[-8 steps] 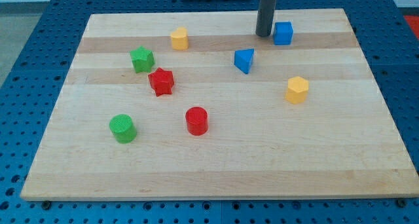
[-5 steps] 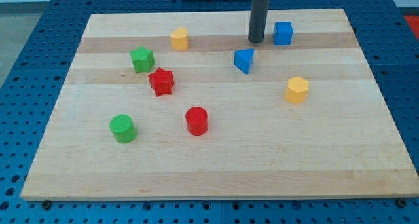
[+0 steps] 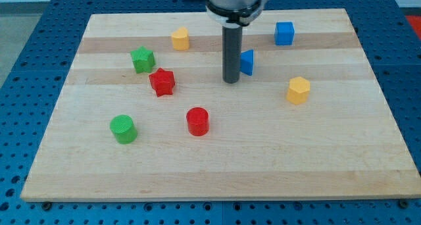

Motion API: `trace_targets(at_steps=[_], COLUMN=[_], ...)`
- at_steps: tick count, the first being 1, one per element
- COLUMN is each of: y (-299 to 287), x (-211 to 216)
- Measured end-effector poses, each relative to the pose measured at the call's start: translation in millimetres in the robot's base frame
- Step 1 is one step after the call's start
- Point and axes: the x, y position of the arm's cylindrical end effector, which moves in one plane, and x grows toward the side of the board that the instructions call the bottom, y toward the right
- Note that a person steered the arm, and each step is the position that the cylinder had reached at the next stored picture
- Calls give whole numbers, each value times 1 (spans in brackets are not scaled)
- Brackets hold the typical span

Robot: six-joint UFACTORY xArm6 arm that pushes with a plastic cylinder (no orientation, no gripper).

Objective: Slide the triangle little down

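Nearest the view's bottom on the tabletop (image 3: 217, 172) sit a green cylinder (image 3: 123, 129) and a red cylinder (image 3: 197, 121), well apart from the work. Further up are a red star (image 3: 162, 81) on the view's left and a yellow block (image 3: 298, 90) on the right. Between them, mid-board, my tip (image 3: 230, 81) rests just left of the blue triangle (image 3: 247, 62), partly covering its left edge; I cannot tell whether they touch. The tool is a plain rod with nothing to open or close, so it grips nothing.

The triangle looks like a small, rigid, light block that should slide easily on the smooth wood. I judge it could pivot if pushed off-centre, since its faces are slanted. There is no taking hold; the push should land on the middle of its far, upper side, so I would need to go round above it and press gently downward.

Beyond lie a green block (image 3: 142, 59), a yellow heart (image 3: 180, 38) and a blue cube (image 3: 284, 33) near the far edge.
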Motion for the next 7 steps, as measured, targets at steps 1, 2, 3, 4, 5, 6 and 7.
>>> trace_targets(at_steps=[1,2,3,4,5,6,7], y=[6,6,6,6,6,6,12], x=[-16,-16,-19,-27,-34,-35,-43])
